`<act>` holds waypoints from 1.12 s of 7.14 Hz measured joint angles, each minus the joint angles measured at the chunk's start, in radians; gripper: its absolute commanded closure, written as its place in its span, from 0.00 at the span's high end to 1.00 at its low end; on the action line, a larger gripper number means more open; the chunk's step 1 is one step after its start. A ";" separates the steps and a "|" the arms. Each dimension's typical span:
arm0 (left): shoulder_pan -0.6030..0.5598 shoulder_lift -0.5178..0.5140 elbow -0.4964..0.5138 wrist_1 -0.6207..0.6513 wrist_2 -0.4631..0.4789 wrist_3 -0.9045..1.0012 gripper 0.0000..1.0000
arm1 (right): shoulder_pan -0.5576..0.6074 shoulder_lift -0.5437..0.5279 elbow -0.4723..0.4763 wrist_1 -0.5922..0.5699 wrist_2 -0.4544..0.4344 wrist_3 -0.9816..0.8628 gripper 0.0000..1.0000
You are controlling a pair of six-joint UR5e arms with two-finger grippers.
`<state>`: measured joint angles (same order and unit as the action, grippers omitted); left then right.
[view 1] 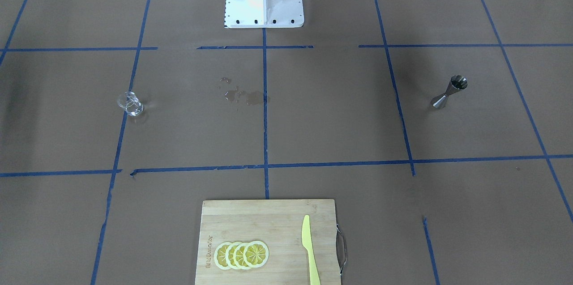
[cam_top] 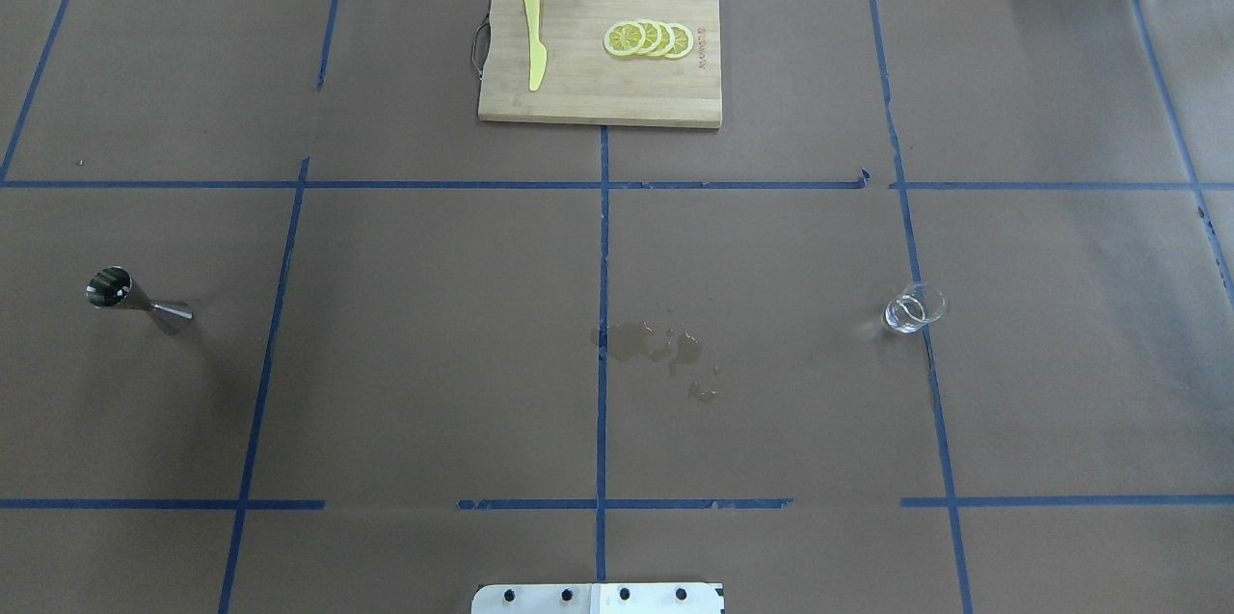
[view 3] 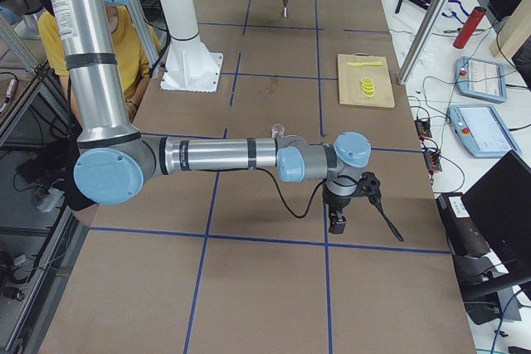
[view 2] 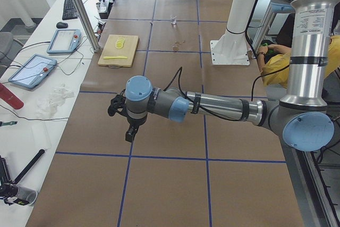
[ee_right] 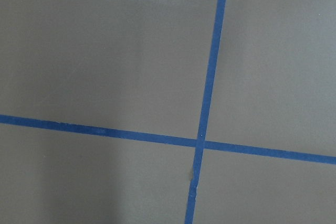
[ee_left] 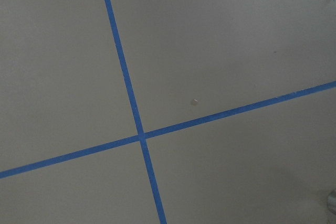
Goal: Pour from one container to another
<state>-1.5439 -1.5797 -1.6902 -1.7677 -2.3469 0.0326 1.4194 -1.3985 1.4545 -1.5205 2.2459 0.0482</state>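
One glass cup (view 1: 130, 104) stands upright at the middle left of the front-facing view, on a blue tape line (view 1: 265, 110) of the brown-papered desk (view 1: 340, 115). One steel jigger (view 1: 449, 92) stands upright at the middle right, well apart from the cup. Between them, just left of centre, is one wet patch (view 1: 244, 95) with a few smaller drops beside it. At the lower centre lies one cutting board (view 1: 268, 220) bearing four overlapping lemon slices (view 1: 241, 254) and one yellow knife (view 1: 309, 249); the board's lower edge and the knife's handle end are cut off by the frame. Whether the cup holds liquid is hard to make out.

The two fixed views over the desk show no arm, only the white base plate. The two side views show both arms stretched low over the desk ends: the left tool (view 2: 127, 126) at the centre left of its frame, the right tool (view 3: 338, 220) right of centre in its own. Neither touches cup or jigger. From these side angles I cannot tell whether either tool's fingers are apart or together. A person in a yellow top is partly hidden behind the arms.

Each wrist view shows only paper and one tape crossing. A grey sliver at the lower right edge of the left wrist view is cut off, and I cannot tell what it is.
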 measured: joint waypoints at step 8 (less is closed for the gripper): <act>0.001 -0.119 0.018 0.357 -0.051 0.060 1.00 | 0.046 -0.069 0.040 -0.004 0.065 -0.007 1.00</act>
<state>-1.5428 -1.6988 -1.6720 -1.4105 -2.3979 0.0930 1.4650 -1.4673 1.4950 -1.5244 2.3112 0.0410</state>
